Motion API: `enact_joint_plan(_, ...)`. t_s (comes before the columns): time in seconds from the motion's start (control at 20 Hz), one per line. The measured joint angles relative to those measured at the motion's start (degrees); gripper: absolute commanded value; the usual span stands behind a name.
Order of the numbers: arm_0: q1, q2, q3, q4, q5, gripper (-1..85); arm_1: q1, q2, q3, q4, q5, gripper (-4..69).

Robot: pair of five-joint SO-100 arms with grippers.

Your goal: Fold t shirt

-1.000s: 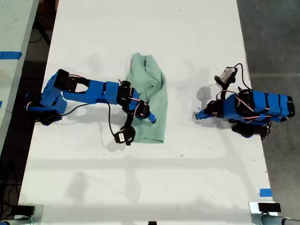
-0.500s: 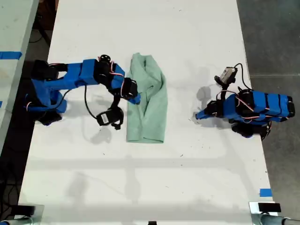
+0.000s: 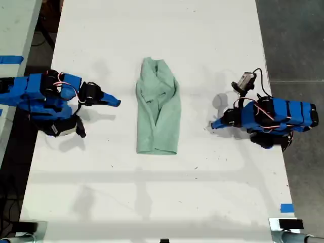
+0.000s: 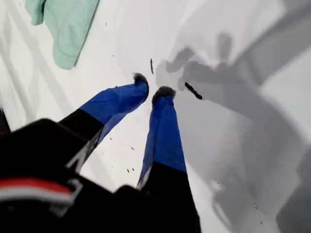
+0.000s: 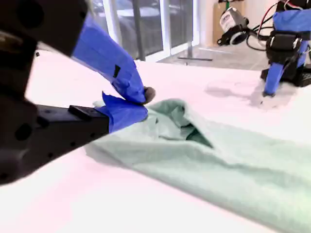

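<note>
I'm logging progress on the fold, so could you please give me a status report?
My first gripper shut, empty, over bare table. My second gripper shut, empty, short of the t shirt. It lies long and narrow, ungripped. Nothing in the way.

The exterior view looks straight down on the white table [image 3: 152, 202]. Each wrist view rides close behind its pincer, looking along the fingers; all three share the t shirt [image 3: 158, 112] beyond the fingertips.
</note>
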Motion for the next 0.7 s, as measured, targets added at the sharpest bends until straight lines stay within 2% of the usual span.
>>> enact_joint_plan(0.05, -0.4, 7.4, 8.9, -0.4, -0.1, 0.0, 0.0, 0.0, 0.0, 0.0, 0.0, 5.8)
enact_joint_plan(0.2, -1.1, 27.2, 19.8, 5.9, 0.9, 0.0, 0.0, 0.0, 0.0, 0.0, 0.0, 5.9)
enact_joint_plan(0.5, -1.6, 30.8, 21.5, 10.1, 0.3, 0.0, 0.0, 0.0, 0.0, 0.0, 0.0, 5.9)
enact_joint_plan(0.7, -1.6, 30.8, 21.5, 10.1, -0.2, 0.0, 0.0, 0.0, 0.0, 0.0, 0.0, 5.9)
